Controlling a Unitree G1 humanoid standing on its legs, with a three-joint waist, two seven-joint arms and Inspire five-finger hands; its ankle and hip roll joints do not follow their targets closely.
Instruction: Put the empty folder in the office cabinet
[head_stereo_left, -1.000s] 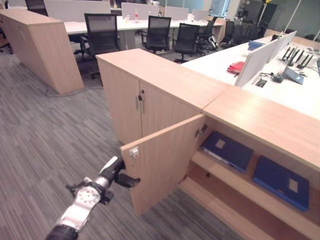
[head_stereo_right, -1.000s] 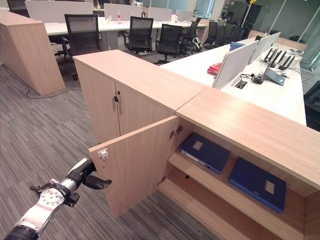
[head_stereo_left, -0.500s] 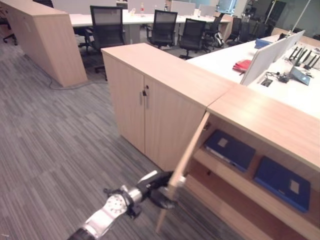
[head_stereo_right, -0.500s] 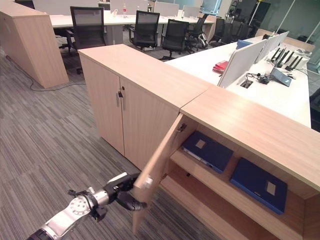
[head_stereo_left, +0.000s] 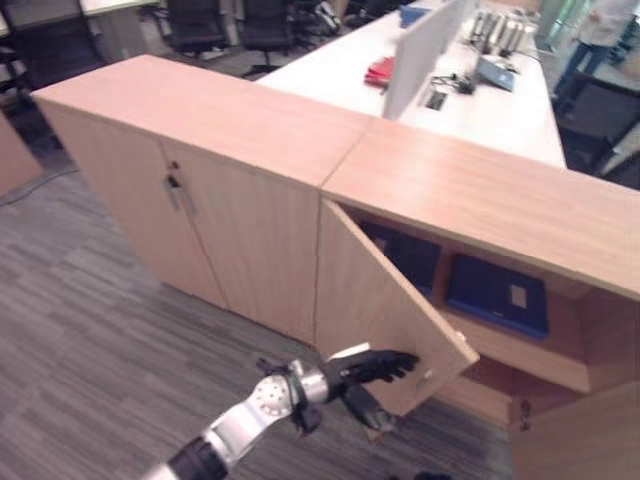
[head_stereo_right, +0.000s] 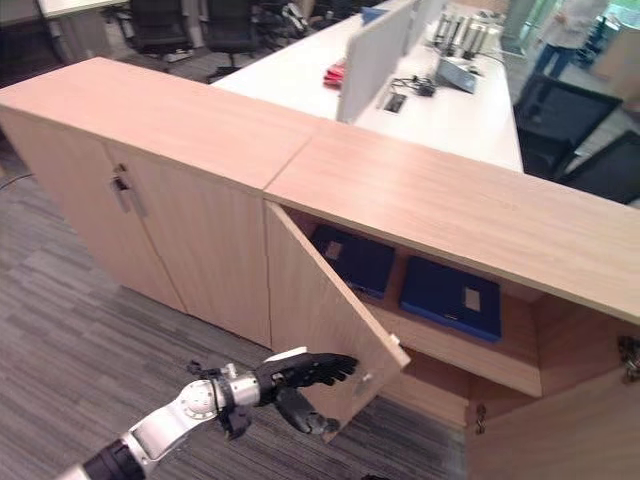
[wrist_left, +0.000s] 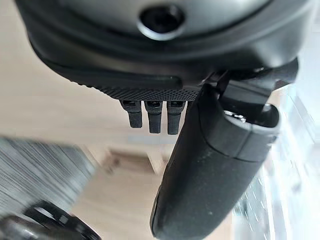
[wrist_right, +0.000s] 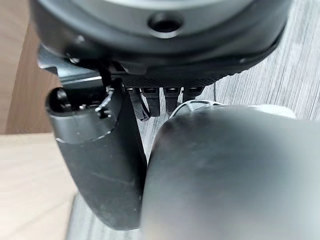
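Two blue folders (head_stereo_left: 497, 293) (head_stereo_left: 405, 255) lie flat on the upper shelf of the open office cabinet (head_stereo_left: 470, 190). Its left door (head_stereo_left: 375, 300) stands half open, angled out over the carpet. My left hand (head_stereo_left: 370, 368) is open, its straight fingers lying flat against the door's outer face near the lower free corner, thumb hanging below. Pale wood lies just past the left hand's fingers (wrist_left: 154, 116) in the left wrist view. My right hand (wrist_right: 100, 165) is open over grey carpet and holds nothing.
A closed two-door cabinet (head_stereo_left: 200, 200) adjoins on the left. The open cabinet's right door (head_stereo_left: 580, 440) juts out at the lower right. Behind are a white desk (head_stereo_right: 440, 90) with a divider, a black chair (head_stereo_right: 560, 110) and a person (head_stereo_right: 560, 25).
The camera has swung to the right. The door has swung from wide open partway back toward the cabinet, with my left hand moving from its free edge onto its outer face.
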